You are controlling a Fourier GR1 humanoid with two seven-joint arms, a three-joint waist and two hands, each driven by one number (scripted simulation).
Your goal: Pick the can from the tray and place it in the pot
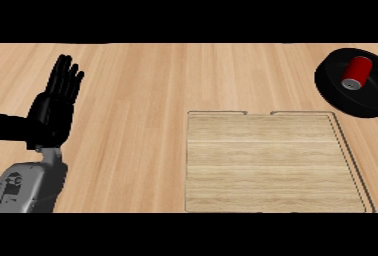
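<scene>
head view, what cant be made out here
- Right robot hand: shows nowhere in the head view.
- Pot: its right side is cut off by the picture's right edge.
- Red can: lies in the pot; its underside is hidden by its own body.
- Left robot hand: open, seen edge-on at the left; its forearm runs out past the lower edge.
- Tray: bare, its lower edge meets the band.
</scene>
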